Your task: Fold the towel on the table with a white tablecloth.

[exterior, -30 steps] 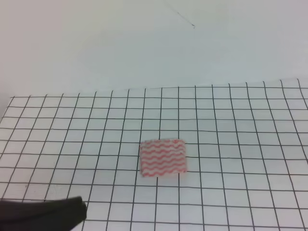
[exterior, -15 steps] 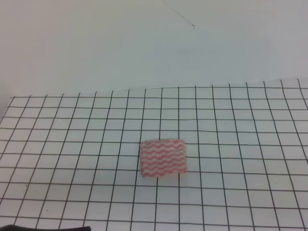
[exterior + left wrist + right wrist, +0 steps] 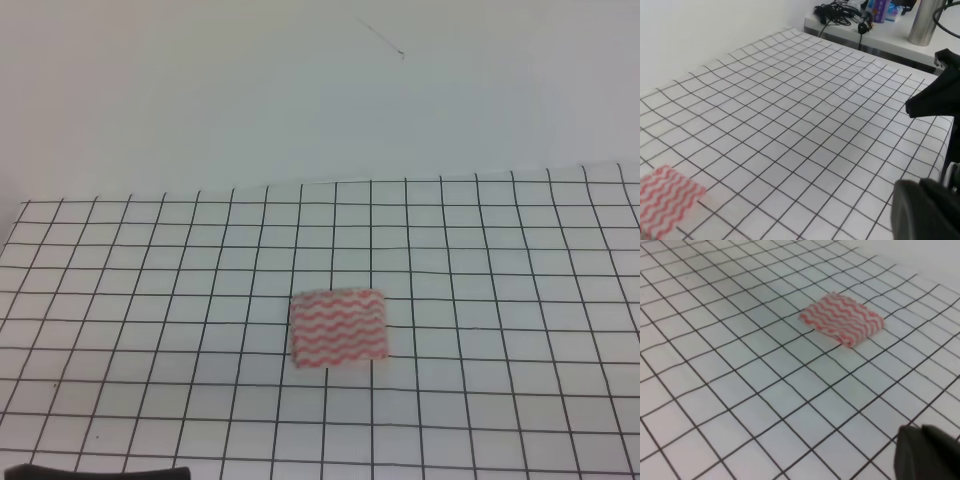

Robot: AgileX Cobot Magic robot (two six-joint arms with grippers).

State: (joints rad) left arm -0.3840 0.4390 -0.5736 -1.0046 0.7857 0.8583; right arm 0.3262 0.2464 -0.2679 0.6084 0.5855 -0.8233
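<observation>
Just one towel (folded) on tablecloth.

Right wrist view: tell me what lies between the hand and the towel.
Nothing but bare gridded tablecloth lies between the hand's dark tip at the lower right and the folded towel; the right wrist view shows this.

Even, diffuse lighting throughout; the tablecloth reads bright white without glare. Shadows are faint (a thin soft edge beside the towel). The high view is slightly soft; dark near-lens shapes in both wrist views are blurred.
</observation>
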